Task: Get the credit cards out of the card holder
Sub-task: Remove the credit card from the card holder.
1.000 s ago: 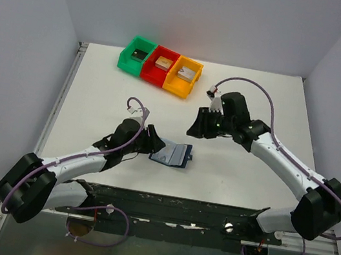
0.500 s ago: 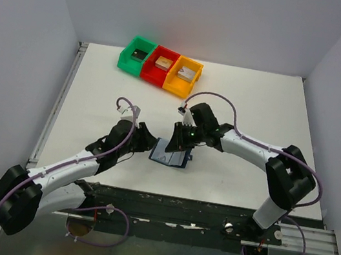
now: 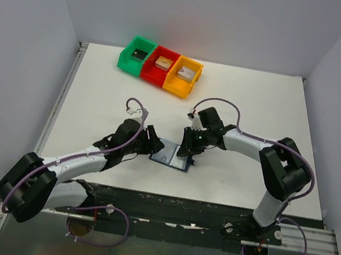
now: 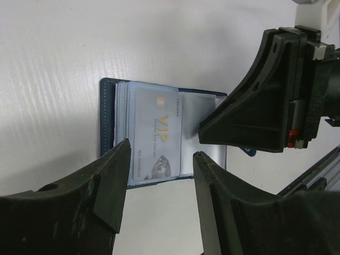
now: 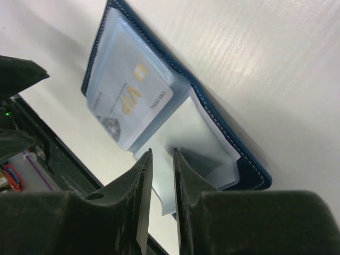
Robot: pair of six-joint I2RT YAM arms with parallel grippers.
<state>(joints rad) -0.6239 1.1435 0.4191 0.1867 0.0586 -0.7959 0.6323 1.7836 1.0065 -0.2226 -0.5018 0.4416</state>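
Green (image 3: 128, 65), red (image 3: 153, 76) and orange (image 3: 177, 90) bins are lined up side by side at the far side of the white desk (image 3: 259, 103), each touching the next, with a small block seen in each. Nearer the bases, the left hand (image 3: 153, 141) is held low at the left edge of the card holder (image 3: 169, 156); in its wrist view its fingers (image 4: 114, 180) are spread wide and nothing is gripped between them. The navy card holder is laid open and flat on the desk between the two hands, its clear sleeves turned upward. A silver-grey credit card (image 4: 155, 135) marked VIP is seen tucked inside the uppermost sleeve on one page. On the other page only clear plastic is shown. The right hand (image 3: 187, 152) is brought down over the holder's right side, and in the left wrist view its tip is met with the clear sleeve beside the card. A narrow slit is left between its fingers (image 5: 143, 175); whether a sleeve is pinched there cannot be told.
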